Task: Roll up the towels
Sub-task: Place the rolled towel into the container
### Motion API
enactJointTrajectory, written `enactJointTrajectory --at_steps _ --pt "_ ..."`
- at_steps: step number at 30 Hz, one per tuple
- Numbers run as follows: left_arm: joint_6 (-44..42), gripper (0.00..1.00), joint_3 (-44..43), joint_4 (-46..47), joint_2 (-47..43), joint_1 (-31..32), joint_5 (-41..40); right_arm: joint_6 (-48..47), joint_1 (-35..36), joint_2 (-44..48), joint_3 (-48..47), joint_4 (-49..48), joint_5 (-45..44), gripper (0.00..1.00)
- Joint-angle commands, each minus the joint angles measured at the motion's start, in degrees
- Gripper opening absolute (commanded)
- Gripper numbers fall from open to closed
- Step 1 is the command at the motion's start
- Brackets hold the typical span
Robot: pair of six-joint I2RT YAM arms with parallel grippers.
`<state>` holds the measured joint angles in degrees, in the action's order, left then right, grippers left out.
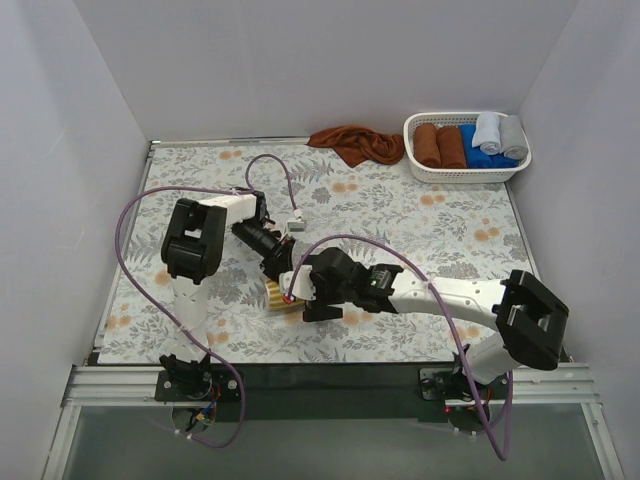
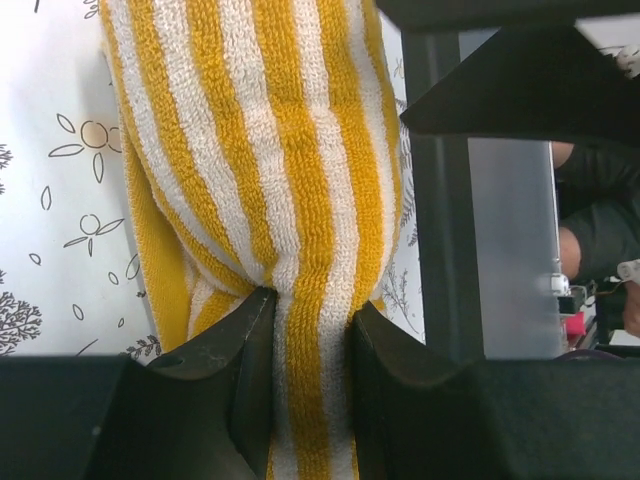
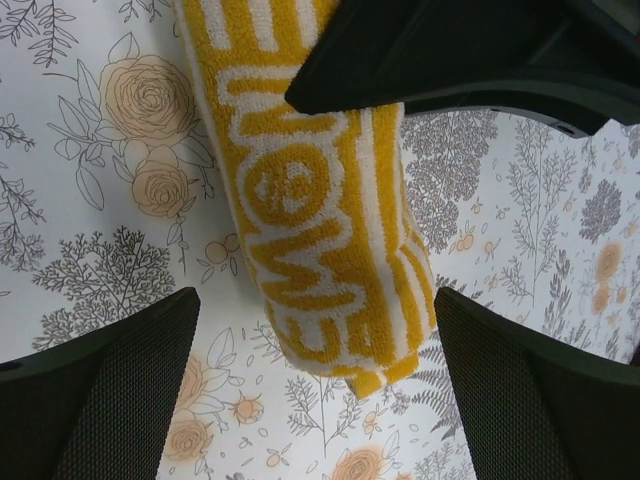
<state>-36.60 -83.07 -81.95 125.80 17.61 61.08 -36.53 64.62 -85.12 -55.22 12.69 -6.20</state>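
Bright, even light pours down on the table (image 1: pixel 400 210); shadows under the arms (image 1: pixel 440 295) lie soft and faint there. Left wrist view: the striped towel (image 2: pixel 270 150) reads crisp, the table beside it washes pale, the black fingers (image 2: pixel 180 400) go murky.

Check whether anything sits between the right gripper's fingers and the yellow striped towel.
Nothing visible. The yellow striped towel, rolled, lies in the gap of the open right gripper, with only bare floral table between it and each finger. The left gripper is clamped farther along the roll, clear of that gap.
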Motion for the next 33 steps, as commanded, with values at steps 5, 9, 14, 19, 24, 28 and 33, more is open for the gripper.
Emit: enactJointTrajectory --at_steps 5,9,14,19,24,28,33 --pt "-4.79 0.15 -0.87 2.15 5.68 -0.03 -8.87 -7.76 0.95 -1.54 6.52 -15.55 -2.68 0.89" --pt "-5.06 0.15 -2.1 2.15 6.92 -0.2 -8.7 -11.54 1.03 -2.24 10.48 -20.94 -1.54 0.89" --pt "-5.5 0.17 -3.15 2.15 8.23 -0.2 -8.35 -14.79 1.03 -5.66 12.16 -26.13 -0.75 0.87" --pt "-5.85 0.18 -4.12 2.06 9.29 -0.38 -7.91 -17.34 0.95 -9.35 13.91 -29.73 0.31 0.72" --pt "-6.11 0.29 -4.82 2.15 9.2 -0.9 -7.03 -17.17 0.07 -11.64 14.79 -31.67 1.54 0.16" --pt "-5.77 0.43 -5.0 2.15 7.45 -2.04 -6.15 -15.33 -0.9 -10.69 13.57 -27.93 2.41 0.01" --pt "-2.35 0.66 -9.12 2.84 2.27 -5.37 -8.08 -8.83 -4.76 -8.83 5.23 -10.17 10.14 0.01"
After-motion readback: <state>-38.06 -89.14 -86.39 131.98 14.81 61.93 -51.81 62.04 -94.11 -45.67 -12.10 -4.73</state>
